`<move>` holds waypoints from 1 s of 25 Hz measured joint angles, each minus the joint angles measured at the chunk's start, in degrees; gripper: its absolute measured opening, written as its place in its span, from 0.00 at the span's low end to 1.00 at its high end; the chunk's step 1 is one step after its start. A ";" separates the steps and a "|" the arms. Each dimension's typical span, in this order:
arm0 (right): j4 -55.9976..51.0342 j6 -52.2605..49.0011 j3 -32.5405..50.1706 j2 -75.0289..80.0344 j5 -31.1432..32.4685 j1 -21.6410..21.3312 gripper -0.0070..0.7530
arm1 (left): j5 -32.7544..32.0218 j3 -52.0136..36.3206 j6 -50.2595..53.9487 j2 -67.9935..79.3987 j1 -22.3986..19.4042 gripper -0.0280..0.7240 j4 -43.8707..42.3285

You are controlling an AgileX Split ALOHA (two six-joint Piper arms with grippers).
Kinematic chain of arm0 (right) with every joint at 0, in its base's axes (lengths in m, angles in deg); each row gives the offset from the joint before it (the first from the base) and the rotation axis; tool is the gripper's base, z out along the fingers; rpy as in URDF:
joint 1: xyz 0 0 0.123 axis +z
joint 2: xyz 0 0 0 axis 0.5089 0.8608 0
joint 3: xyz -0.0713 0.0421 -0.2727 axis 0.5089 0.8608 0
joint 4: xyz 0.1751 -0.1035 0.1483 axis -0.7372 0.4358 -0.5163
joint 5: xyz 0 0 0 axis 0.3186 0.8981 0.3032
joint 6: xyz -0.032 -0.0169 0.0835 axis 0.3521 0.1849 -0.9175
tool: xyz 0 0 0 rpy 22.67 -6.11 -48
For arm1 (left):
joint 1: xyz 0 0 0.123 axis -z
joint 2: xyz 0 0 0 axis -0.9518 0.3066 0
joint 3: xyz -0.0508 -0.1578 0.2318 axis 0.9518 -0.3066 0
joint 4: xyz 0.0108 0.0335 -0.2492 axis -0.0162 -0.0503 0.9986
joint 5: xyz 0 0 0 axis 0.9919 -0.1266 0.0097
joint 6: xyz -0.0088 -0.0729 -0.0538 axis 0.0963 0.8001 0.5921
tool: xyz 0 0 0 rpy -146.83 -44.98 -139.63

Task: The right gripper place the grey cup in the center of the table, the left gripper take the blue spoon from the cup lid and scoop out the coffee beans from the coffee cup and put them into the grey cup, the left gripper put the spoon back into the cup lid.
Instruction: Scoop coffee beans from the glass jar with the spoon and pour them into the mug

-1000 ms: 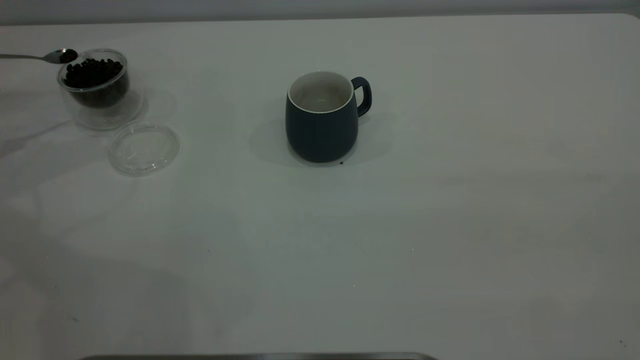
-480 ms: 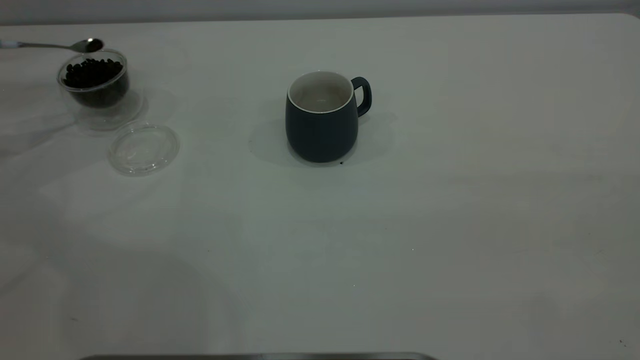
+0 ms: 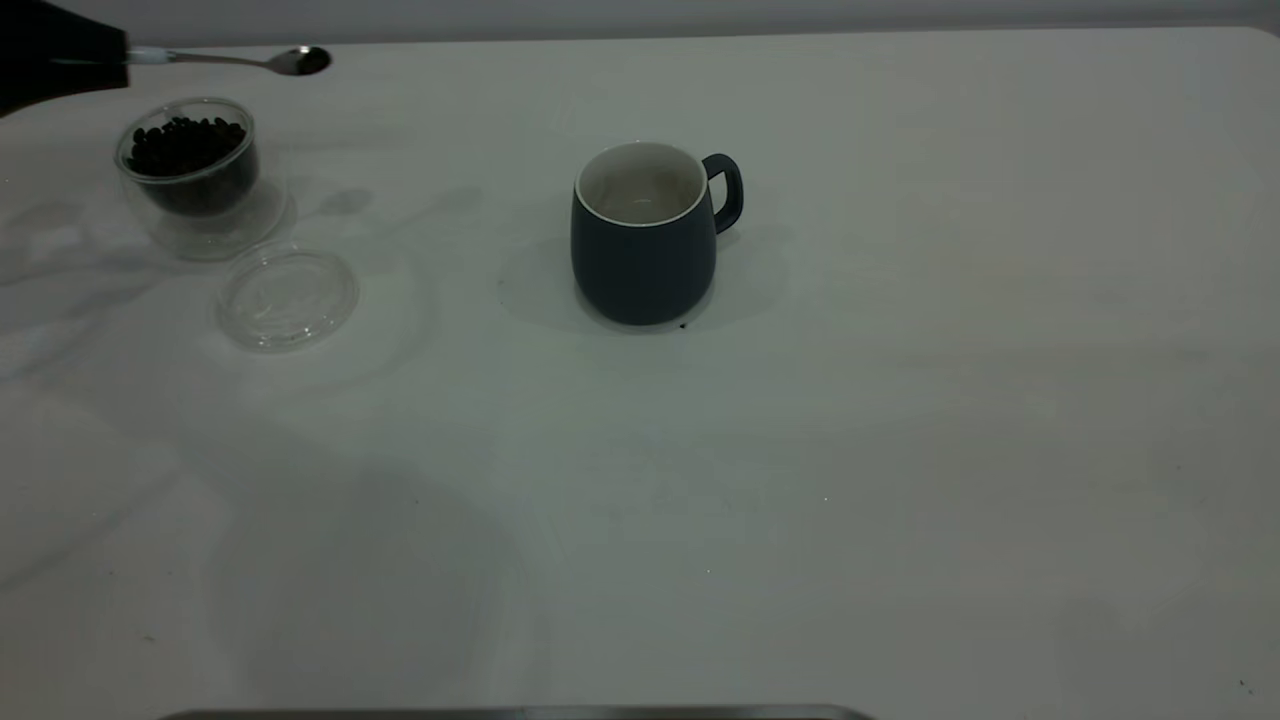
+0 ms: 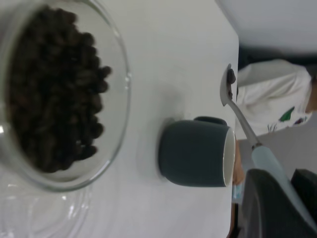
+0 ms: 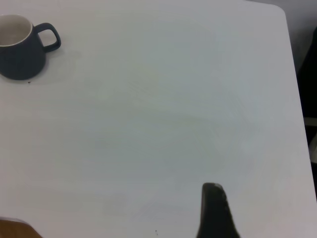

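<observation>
Left gripper (image 3: 60,55) clamps the spoon (image 3: 235,60) by its handle, bowl level so the beans (image 4: 231,82) stay put, above the table (image 3: 900,450) between the coffee cup (image 3: 190,175) and the upright mug (image 3: 645,235) waiting mid-table to receive them.

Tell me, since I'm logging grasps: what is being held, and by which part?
The left hand holds the spoon by its pale blue handle end.

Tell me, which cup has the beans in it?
The clear glass cup at the table's left, dark with beans. The grey mug looks empty.
</observation>
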 joint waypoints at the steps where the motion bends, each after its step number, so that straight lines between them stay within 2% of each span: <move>1: 0.00 0.00 0.00 0.00 0.00 0.00 0.62 | 0.00 0.00 0.00 0.00 0.63 0.21 0.00; 25: 0.00 0.00 0.00 0.00 0.00 0.00 0.62 | -0.05 0.00 0.33 0.00 11.38 0.21 1.27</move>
